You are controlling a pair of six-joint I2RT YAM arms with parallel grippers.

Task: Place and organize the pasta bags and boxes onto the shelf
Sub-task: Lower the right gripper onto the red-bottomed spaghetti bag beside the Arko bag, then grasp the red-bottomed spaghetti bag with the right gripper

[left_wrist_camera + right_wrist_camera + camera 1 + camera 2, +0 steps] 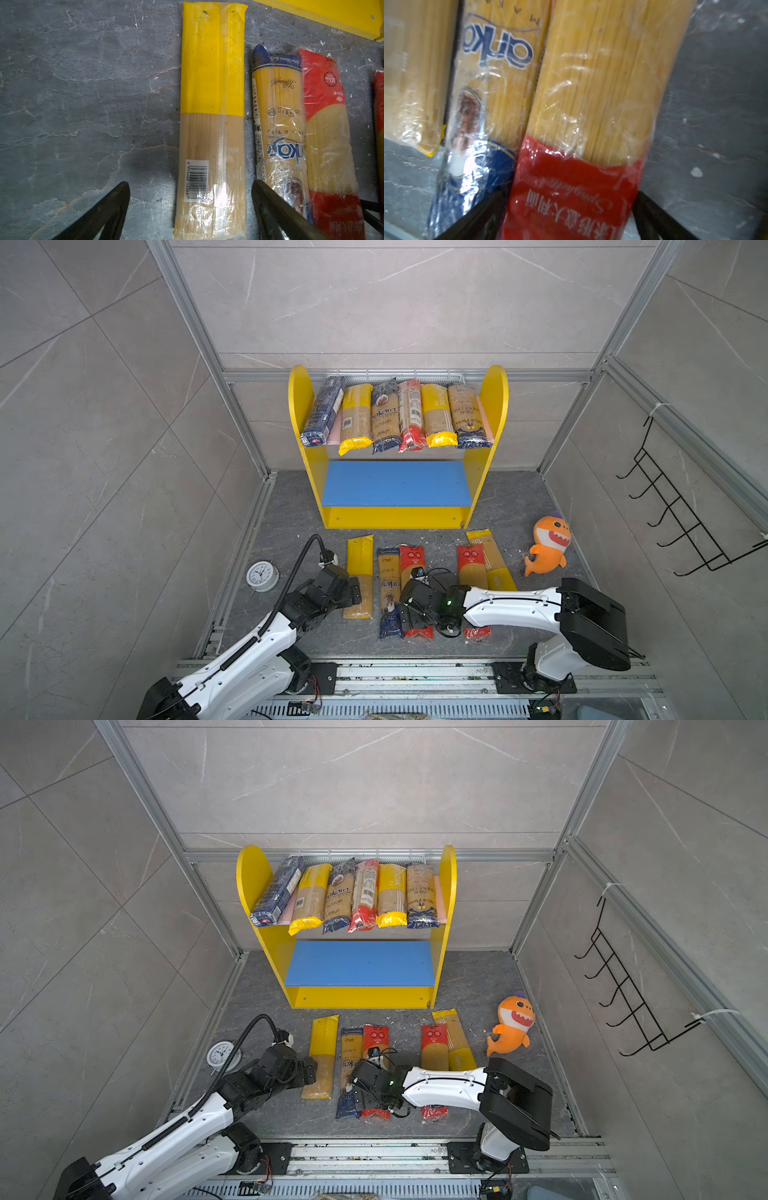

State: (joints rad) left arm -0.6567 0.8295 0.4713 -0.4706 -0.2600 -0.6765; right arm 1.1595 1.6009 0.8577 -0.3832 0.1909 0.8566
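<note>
Left gripper [189, 182] hung open over the near end of the yellow-ended spaghetti bag [212, 83], a finger on either side and the wrap not yet pinched. Right gripper [570, 193] stood open too, its jaws astride the red end of the red-ended spaghetti bag [591, 93]; whether the pads touched the film I could not tell.

The step in hand looked like a double pick from the floor row. Next, each tool would need to lower, close across the narrow width, and lift level so the long bag did not sag.

With the bases at 6 o'clock, the left arm reached in from 7 o'clock with its wrist pitched down. The right forearm lay across from 5 o'clock toward 9 o'clock.

Five packs lay on the floor at centre: these two, the navy-ended Ankara bag [388, 572] touching the red one, and two more toward 3 o'clock.

Farther off at 12 o'clock stood the shelf [494, 406]. Its blue lower board [395, 485] was bare, the likely destination. Its pink upper board [335, 429] carried five bags and the dark blue box [324, 410].
</note>
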